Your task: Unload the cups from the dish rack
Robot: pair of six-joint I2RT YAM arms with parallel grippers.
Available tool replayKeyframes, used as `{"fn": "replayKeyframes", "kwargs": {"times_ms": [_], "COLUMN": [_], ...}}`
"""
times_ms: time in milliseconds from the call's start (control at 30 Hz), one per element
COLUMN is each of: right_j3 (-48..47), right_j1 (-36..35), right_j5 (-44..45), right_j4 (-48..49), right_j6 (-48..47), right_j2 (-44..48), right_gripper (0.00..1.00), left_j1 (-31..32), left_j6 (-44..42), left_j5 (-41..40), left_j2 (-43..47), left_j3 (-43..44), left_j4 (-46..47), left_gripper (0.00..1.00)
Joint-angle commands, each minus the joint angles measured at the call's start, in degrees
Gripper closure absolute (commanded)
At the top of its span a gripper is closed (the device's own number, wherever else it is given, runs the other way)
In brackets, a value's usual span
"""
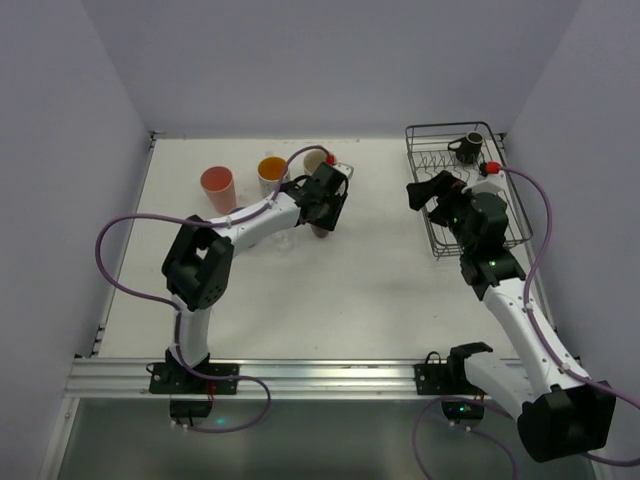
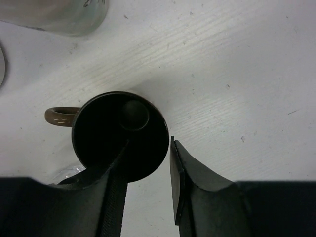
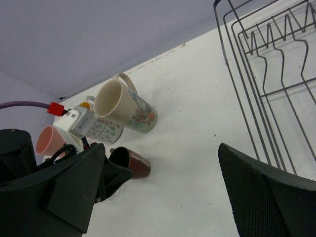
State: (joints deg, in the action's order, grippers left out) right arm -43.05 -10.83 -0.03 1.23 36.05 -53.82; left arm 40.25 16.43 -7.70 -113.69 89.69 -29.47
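light: bright, even, diffuse, from overhead
table: white, brighter strip along far edge in top view
shadows: soft, faint beside dark brown mug
mug interior: crushed black, little detail
focus: left fingers blurred, near-black; dish rack wires sharp

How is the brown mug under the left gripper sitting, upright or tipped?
Upright: the left wrist camera looks straight down into the round mouth of the brown mug, with its handle sticking out sideways.
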Motion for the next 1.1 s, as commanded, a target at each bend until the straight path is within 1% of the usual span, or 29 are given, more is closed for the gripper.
{"fn": "replayKeyframes", "kwargs": {"times_ms": [0, 67, 167, 200, 267, 300, 333, 400, 433, 467, 500, 533, 567, 600, 633, 667, 700, 733, 767, 800, 867, 900, 967, 1000, 1067], "right_j3": [-5.63, -6.87, -10.29, -10.91, -13.63, -14.43, -16.43, -20.65, -22.15, -23.99, -27.58, -29.53, -31.9, -36.53, -38.84, -41.3, -46.11, -48.51, -53.93, -56.42, -61.17, -65.89, -70.48, -75.12, -79.88], "right_j1": [0.89, 1.86, 5.2, 7.9, 10.47, 13.0, 13.98, 16.26, 16.89, 17.42, 18.12, 18.3, 18.47, 18.82, 19.09, 19.53, 19.71, 19.79, 19.88, 19.88, 19.88, 19.88, 19.88, 19.88, 20.06], "right_j5": [6.0, 7.06, 7.5, 6.98, 5.4, 6.18, 6.71, 6.89, 6.8, 6.1, 5.84, 6.27, 6.97, 7.67, 8.11, 8.21, 8.47, 8.73, 8.99, 9.52, 10.31, 10.49, 11.19, 11.54, 11.99], "right_j4": [-2.28, -3.08, -4.66, -4.75, -5.45, -5.37, -5.28, -5.45, -5.45, -5.71, -5.63, -5.89, -7.37, -7.91, -8.52, -10.01, -10.89, -11.86, -14.57, -15.64, -18.79, -19.68, -22.57, -23.64, -25.4], "right_j6": [-4.41, -6.07, -7.57, -8.1, -8.54, -8.8, -9.07, -9.25, -8.99, -8.98, -9.07, -9.51, -10.73, -11.26, -11.7, -12.58, -12.85, -13.72, -14.08, -14.43, -14.96, -14.96, -15.22, -15.22, -14.96], "right_j2": [-1.98, -3.04, -6.55, -7.78, -11.82, -13.22, -17.07, -21.56, -26.55, -28.95, -31.41, -35.96, -38.18, -40.37, -42.57, -46.86, -49.07, -51.36, -55.82, -57.95, -63.65, -65.43, -68.77, -72.0, -74.57], "right_gripper": [0.01, 0.01, 0.01, 0.02, 0.04, 0.05, 0.06, 0.07, 0.08, 0.08, 0.09, 0.09, 0.1, 0.11, 0.14, 0.16, 0.18, 0.22, 0.24, 0.28, 0.3, 0.35, 0.38, 0.39, 0.4], "left_j1": [0.62, 0.79, 0.8, 0.88, 0.88, 0.97, 1.15, 1.15, 1.15, 1.15, 1.15, 1.15, 1.15, 1.23, 1.15, 1.15, 1.15, 1.15, 1.15, 1.15, 1.15, 1.15, 1.15, 1.23, 1.15], "left_j6": [-1.84, -1.84, -1.84, -1.66, -1.22, -0.96, -0.61, -0.17, 0.27, 0.53, 0.8, 1.24, 1.33, 1.33, 1.15, 0.89, 0.45, -0.77, -1.22, -2.18, -3.15, -4.2, -4.91, -5.09, -4.91], "left_j5": [-1.61, -1.87, -2.14, -2.31, -2.14, -1.88, -1.7, 0.04, 0.84, 1.81, 3.56, 4.36, 5.32, 7.07, 7.44, 9.96, 10.6, 10.78, 10.78, 10.43, 8.95, 8.5, 7.27, 6.05, 6.21], "left_j2": [-0.22, 0.04, 1.45, 2.06, 4.52, 5.75, 8.98, 13.03, 17.58, 20.06, 25.04, 27.62, 29.73, 33.93, 36.06, 37.91, 41.84, 43.8, 45.38, 48.44, 50.84, 52.67, 53.83, 54.88, 56.29], "left_j3": [3.12, 3.3, 3.12, 3.04, 2.95, 2.77, 1.81, 0.32, -1.78, -3.1, -6.08, -7.41, -8.64, -11.0, -12.25, -13.56, -16.45, -17.96, -19.19, -21.81, -23.76, -25.34, -26.58, -27.72, -30.0], "left_j4": [-2.6, -2.78, -2.96, -2.87, -2.87, -2.43, -1.73, 1.15, 2.48, 5.62, 6.96, 8.02, 9.33, 9.52, 9.52, 9.52, 9.52, 9.52, 9.35, 9.26, 9.08, 9.0, 9.26, 9.61, 11.62], "left_gripper": [0.58, 0.57, 0.55, 0.54, 0.52, 0.5, 0.45, 0.37, 0.31, 0.28, 0.23, 0.21, 0.2, 0.17, 0.17, 0.17, 0.16, 0.16, 0.16, 0.16, 0.16, 0.16, 0.16, 0.16, 0.16]}}
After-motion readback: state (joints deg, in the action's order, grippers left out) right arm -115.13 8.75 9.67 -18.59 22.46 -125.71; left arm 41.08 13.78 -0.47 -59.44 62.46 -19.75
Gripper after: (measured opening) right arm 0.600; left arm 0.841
